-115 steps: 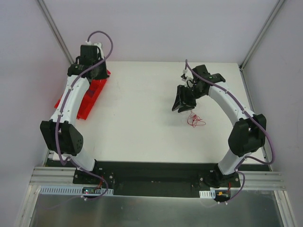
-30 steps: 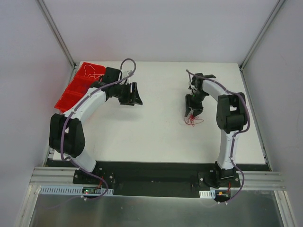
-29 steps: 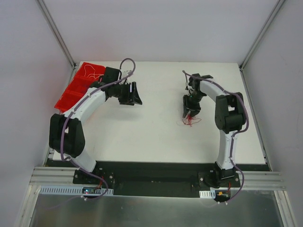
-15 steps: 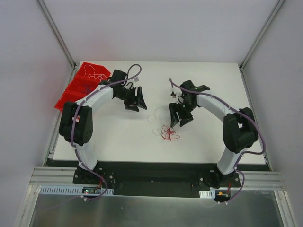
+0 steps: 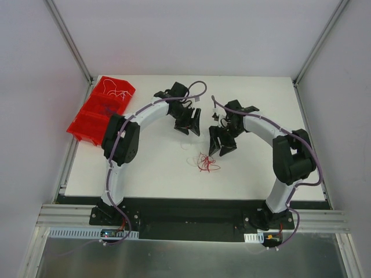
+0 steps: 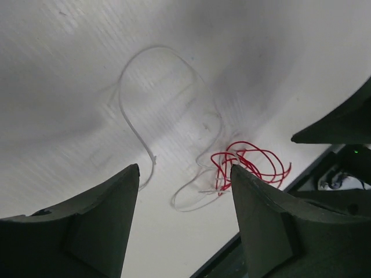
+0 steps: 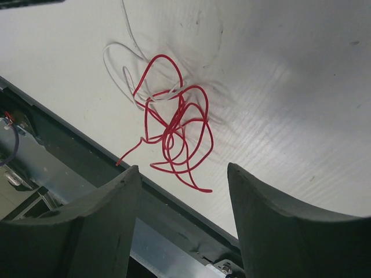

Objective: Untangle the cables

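The cables lie loose on the white table: a red tangle [image 5: 204, 163] [image 7: 174, 133] [image 6: 249, 162], with a pale white wire [image 6: 156, 104] [image 7: 124, 69] looping out of it to the left. My right gripper [image 5: 220, 149] [image 7: 184, 167] hangs open just behind the red tangle, with nothing between its fingers. Farther back and to the left, my left gripper [image 5: 190, 127] [image 6: 184, 168] is also open and empty. It points down toward the white loop and touches no wire.
A red bin [image 5: 87, 119] sits at the table's left edge, with thin white wires [image 5: 114, 90] in its far compartment. The table's front edge and a black rail [image 7: 69, 168] run close below the tangle in the right wrist view.
The red tangle shifted from the right side to front centre, and my right gripper came off it, open. My left gripper swung from near the bin toward the centre.
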